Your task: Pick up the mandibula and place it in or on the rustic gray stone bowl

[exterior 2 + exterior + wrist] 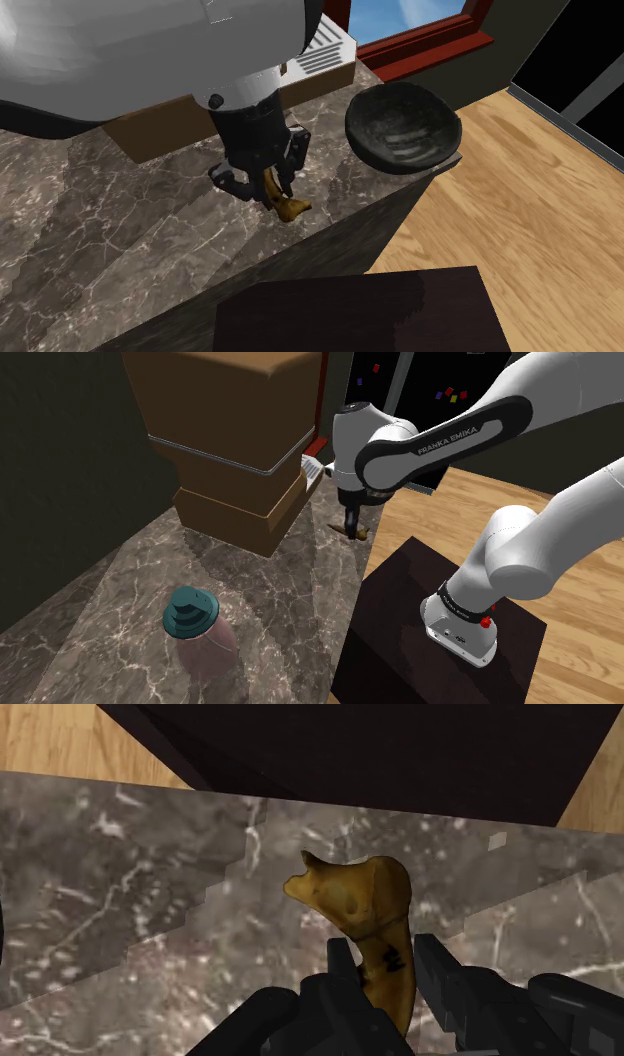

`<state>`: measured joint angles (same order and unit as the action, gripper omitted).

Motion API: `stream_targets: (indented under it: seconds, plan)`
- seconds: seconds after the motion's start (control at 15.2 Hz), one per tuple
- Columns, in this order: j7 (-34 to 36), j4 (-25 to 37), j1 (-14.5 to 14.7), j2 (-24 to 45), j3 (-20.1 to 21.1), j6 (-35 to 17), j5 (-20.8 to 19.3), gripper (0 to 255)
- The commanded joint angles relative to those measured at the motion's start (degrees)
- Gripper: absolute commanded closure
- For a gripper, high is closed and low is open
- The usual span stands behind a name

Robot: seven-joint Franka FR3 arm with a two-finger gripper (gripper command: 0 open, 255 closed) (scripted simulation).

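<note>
The gripper [385, 966] has its fingers [440, 979] drawn close together, clasping the shaft of a yellow-brown bone [358, 899]. The wrist view shows its knobbly end sticking out past the tips. The second exterior view places the bone over the marble counter [120, 230], close to the edge facing the dark stand [360, 310], with a dark stone bowl [403, 125] apart at the counter's corner. Whether the bone touches the counter, I cannot tell. The shoulder view shows a pink jar [208, 644] with a teal lid [188, 612], well apart from the gripper.
</note>
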<state>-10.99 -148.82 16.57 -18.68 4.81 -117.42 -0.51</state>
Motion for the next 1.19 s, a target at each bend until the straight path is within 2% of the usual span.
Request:
stream_targets:
  seconds: [0.0, 1.12]
  plan:
    - [-0.13, 0.88, 0.01, -0.97, -0.06, 1.86, 0.06, 255]
    - [-0.79, 9.71, 0.07, -6.71, -0.45, 16.42, 0.26, 255]
